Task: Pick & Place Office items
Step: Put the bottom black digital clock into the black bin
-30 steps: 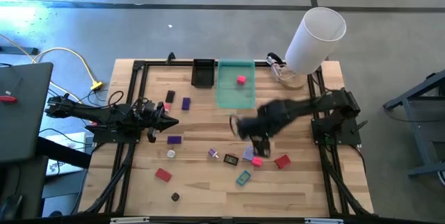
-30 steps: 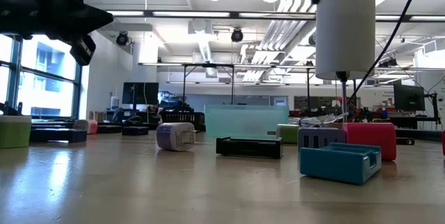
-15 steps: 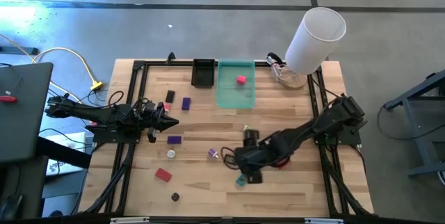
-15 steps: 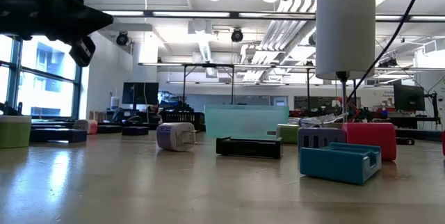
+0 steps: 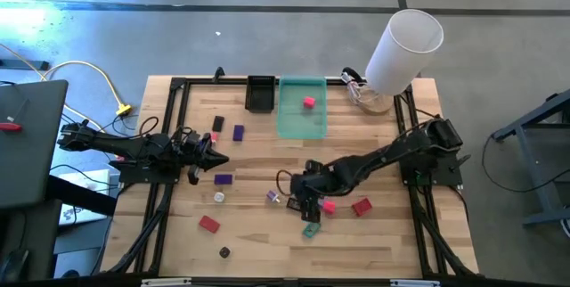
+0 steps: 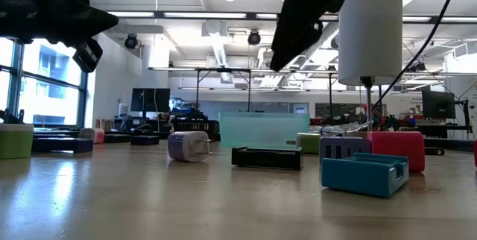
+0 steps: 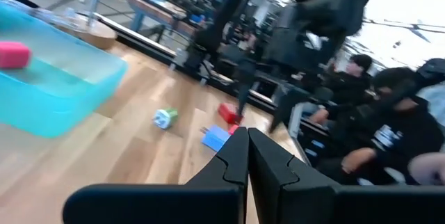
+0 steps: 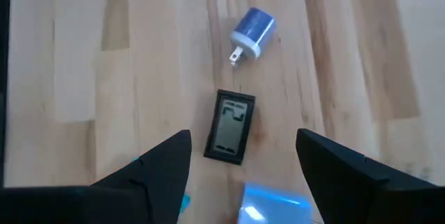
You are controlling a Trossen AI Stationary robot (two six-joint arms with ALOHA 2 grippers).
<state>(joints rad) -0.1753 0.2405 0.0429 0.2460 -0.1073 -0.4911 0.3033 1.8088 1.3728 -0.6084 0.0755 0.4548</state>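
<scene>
No readable text, label or number anywhere; black display piece (image 8: 231, 126) illegible.

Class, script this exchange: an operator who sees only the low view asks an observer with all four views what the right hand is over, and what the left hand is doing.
Operator: A dark arm crosses my top edge. What is under it?
Observer: The right hand hangs open above a small black piece with a display.
Operator: Anything beside that piece?
Observer: A blue-and-white plug lies near it, not touching.
Operator: And the left hand?
Observer: The left hand is shut on nothing.
</scene>
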